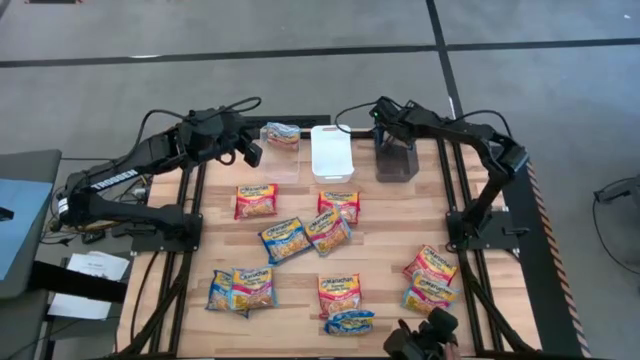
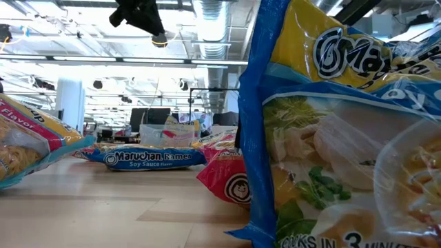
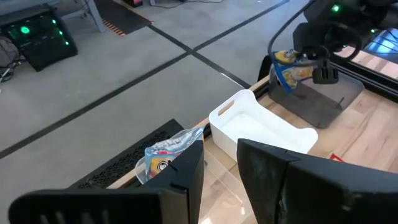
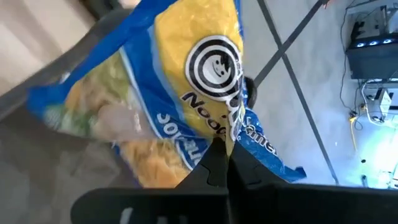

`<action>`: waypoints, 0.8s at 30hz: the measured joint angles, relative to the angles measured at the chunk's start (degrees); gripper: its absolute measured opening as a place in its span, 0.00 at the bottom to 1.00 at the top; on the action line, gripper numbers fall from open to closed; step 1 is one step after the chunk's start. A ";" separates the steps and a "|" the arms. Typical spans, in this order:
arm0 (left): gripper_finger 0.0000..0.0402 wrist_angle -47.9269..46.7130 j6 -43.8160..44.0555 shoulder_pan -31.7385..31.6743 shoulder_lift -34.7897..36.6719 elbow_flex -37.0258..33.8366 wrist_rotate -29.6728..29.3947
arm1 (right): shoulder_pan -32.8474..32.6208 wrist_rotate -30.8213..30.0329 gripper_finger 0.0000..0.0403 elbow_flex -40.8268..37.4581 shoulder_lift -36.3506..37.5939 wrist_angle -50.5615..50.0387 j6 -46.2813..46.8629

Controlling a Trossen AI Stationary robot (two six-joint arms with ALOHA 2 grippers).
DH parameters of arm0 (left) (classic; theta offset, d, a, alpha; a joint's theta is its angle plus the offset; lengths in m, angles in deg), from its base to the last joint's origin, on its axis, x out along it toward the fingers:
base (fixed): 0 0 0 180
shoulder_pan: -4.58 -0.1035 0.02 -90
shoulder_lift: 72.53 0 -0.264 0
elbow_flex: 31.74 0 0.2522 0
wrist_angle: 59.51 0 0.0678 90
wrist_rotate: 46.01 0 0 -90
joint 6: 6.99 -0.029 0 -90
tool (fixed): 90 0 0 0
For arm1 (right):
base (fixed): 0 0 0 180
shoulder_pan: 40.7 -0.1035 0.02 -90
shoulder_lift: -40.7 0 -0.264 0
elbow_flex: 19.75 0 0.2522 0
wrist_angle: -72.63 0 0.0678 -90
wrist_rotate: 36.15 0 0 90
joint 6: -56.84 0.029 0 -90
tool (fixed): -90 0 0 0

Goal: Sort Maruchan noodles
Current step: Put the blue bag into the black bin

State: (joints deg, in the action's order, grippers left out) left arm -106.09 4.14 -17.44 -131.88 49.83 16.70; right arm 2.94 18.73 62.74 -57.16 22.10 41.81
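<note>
Several Maruchan packets lie flat on the wooden table point(image 1: 390, 235), blue ones point(image 1: 284, 239), pink-red ones point(image 1: 256, 200) and orange ones point(image 1: 338, 295). One pink-red packet point(image 1: 282, 135) lies in the clear bin point(image 1: 268, 160) and also shows in the left wrist view point(image 3: 163, 155). My left gripper point(image 1: 250, 153) point(image 3: 222, 168) hovers open just left of that bin. My right gripper point(image 1: 388, 138) point(image 4: 222, 158) is at the grey bin point(image 1: 397, 165) at the table's far edge, shut on a blue packet point(image 4: 174, 93) point(image 3: 289, 68). My right gripper pinches the blue packet between its two shut fingers at one edge point(image 4: 231, 134), coming from above. The packet hangs below the fingers over the grey bin point(image 3: 323, 99). Whether its lower end touches the bin, I cannot tell.
A white bin point(image 1: 332, 152) point(image 3: 261, 127) stands between the clear and the grey bin. A blue packet point(image 2: 331, 138) lies right in front of the low camera, and others point(image 2: 148, 158) lie behind it. Black frame rails point(image 1: 455, 200) run along both table sides.
</note>
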 joint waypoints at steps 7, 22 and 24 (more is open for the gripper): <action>0.22 0.55 -1.46 0.00 0.00 0.00 -0.02 | 0.04 3.79 0.03 0.00 0.00 0.44 -0.36; 0.22 0.59 -1.46 0.00 0.00 0.00 -0.02 | 0.02 5.08 0.19 0.00 0.00 0.55 0.86; 0.22 0.59 -1.94 0.00 0.00 0.00 -0.02 | 0.02 5.10 0.21 0.00 0.00 0.32 1.78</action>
State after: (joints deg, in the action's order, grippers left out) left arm -105.50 2.20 -17.44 -131.88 49.83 16.68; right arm 2.96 23.83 62.74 -57.16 22.42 43.58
